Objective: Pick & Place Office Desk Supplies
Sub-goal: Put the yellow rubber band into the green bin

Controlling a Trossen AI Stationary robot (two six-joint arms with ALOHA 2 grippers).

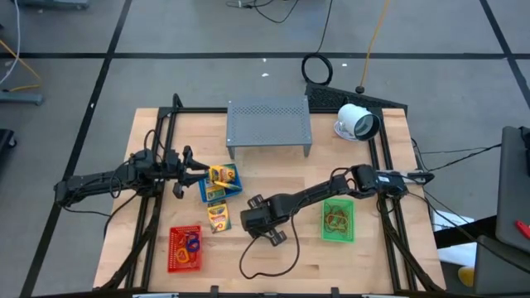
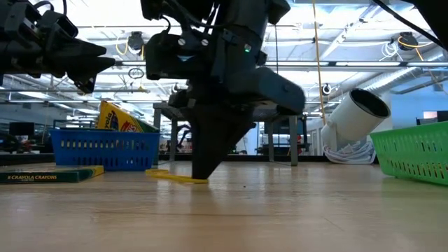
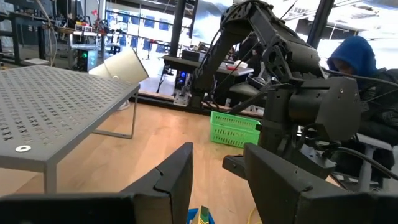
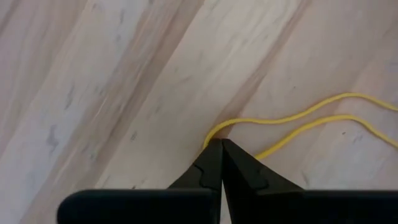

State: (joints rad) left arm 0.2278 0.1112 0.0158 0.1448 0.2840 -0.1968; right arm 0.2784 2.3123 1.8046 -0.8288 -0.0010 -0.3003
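A yellow rubber-band loop (image 4: 298,121) lies flat on the wooden table (image 1: 273,178); my right gripper (image 4: 219,144) points down at its near end, shut. In the high view that gripper (image 1: 257,218) is mid-table, between a crayon pack (image 1: 217,215) lying flat and the green basket (image 1: 338,220) that holds rubber bands. A blue basket (image 1: 222,178) has a yellow crayon pack (image 2: 115,117) leaning in it. The red basket (image 1: 185,248) holds scissors. My left gripper (image 3: 217,155) waits open and level, left of the blue basket, holding nothing. My right gripper has the yellow band's bent end (image 4: 210,135) at its shut fingertips, coming from above and pointing steeply down. The tips themselves hide the exact spot. The band (image 2: 175,177) lies slack on the table, stretching away from the fingertips (image 2: 201,176).
A grey perforated stand (image 1: 269,124) and a white round device (image 1: 358,122) stand at the far side. Black frame rails (image 1: 383,157) run along both table sides. A person in a blue hood (image 3: 351,56) sits beyond the table. Bare wood lies near the front edge.
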